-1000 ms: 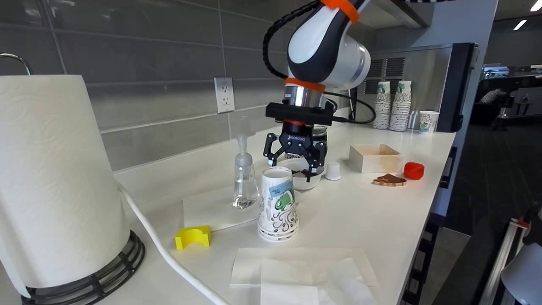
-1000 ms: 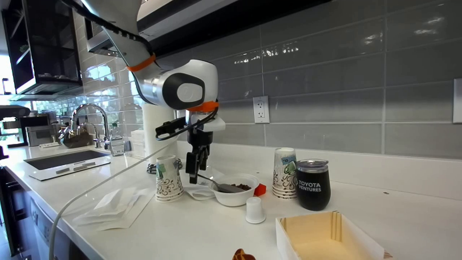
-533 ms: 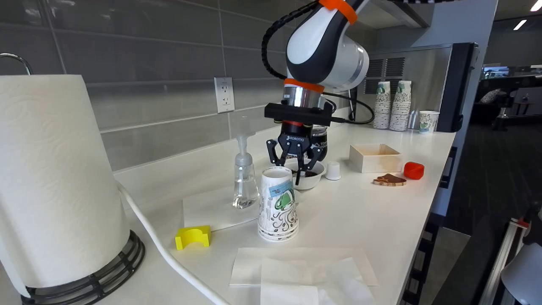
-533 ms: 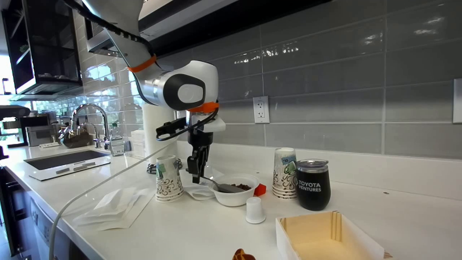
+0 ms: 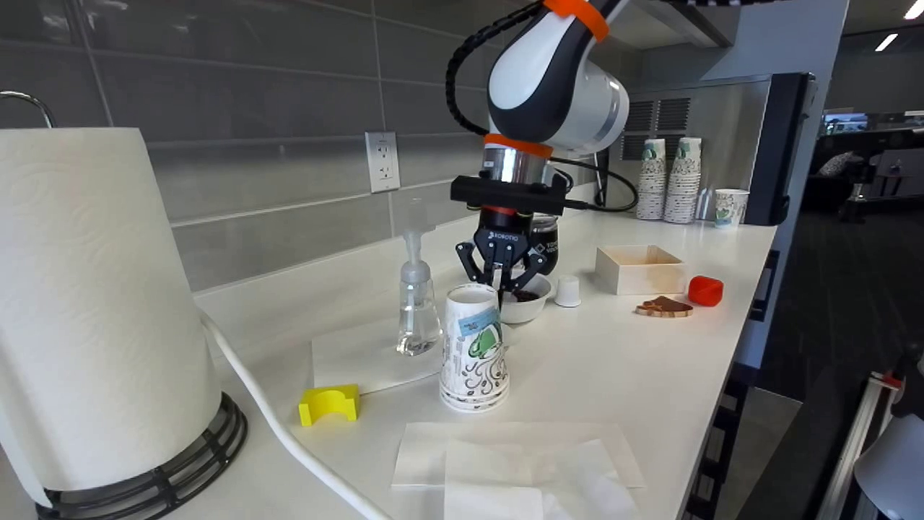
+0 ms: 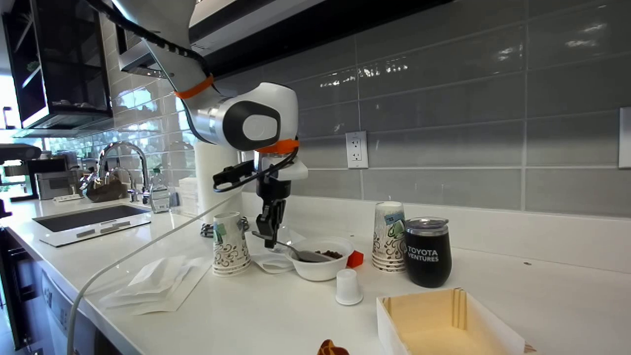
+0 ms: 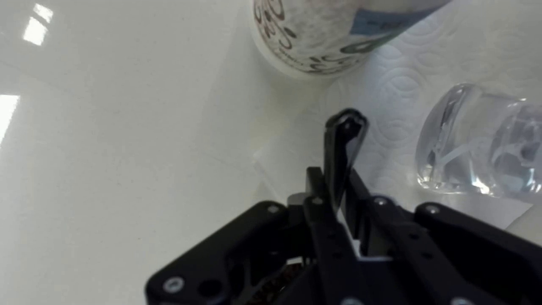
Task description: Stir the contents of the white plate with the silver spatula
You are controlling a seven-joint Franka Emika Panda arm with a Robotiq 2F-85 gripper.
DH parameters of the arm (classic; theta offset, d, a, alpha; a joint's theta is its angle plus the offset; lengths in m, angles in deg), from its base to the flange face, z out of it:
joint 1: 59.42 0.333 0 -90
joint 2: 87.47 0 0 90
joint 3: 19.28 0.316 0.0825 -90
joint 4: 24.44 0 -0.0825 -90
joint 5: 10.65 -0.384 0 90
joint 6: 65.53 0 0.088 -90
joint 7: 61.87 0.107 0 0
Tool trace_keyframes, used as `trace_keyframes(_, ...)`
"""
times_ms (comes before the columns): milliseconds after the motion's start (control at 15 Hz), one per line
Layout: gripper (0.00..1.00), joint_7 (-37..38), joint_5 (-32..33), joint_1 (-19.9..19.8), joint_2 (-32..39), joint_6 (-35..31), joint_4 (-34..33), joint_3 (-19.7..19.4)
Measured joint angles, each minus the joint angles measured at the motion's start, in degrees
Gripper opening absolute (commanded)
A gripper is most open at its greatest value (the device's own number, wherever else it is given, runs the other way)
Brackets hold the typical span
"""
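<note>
- The hand [image 6: 270,242] has its fingers squeezed nearly together, with the handle of the silver spatula [image 6: 309,256] pinched in between.
- The white plate [image 6: 318,272] — it looks like a small bowl — sits on the bench [image 6: 246,315], lower than the hand and just beside it, away from the paper cups [image 6: 230,246] that the handle's tail points at.
- The spatula slants down from the hand into the plate, its flat end by the dark bits [image 6: 332,254].
- To stir, the hand should likely swing that end through them.
</note>
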Motion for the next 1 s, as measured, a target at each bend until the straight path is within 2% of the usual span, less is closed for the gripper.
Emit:
trace_keyframes(600,0.04,-3.1,-4.4,0.4,-2.9,1.6,0.0,-0.3)
trace_keyframes(1000,0.04,-12.9,-13.5,-0.1,-7.9,12.5,-1.2,-4.5)
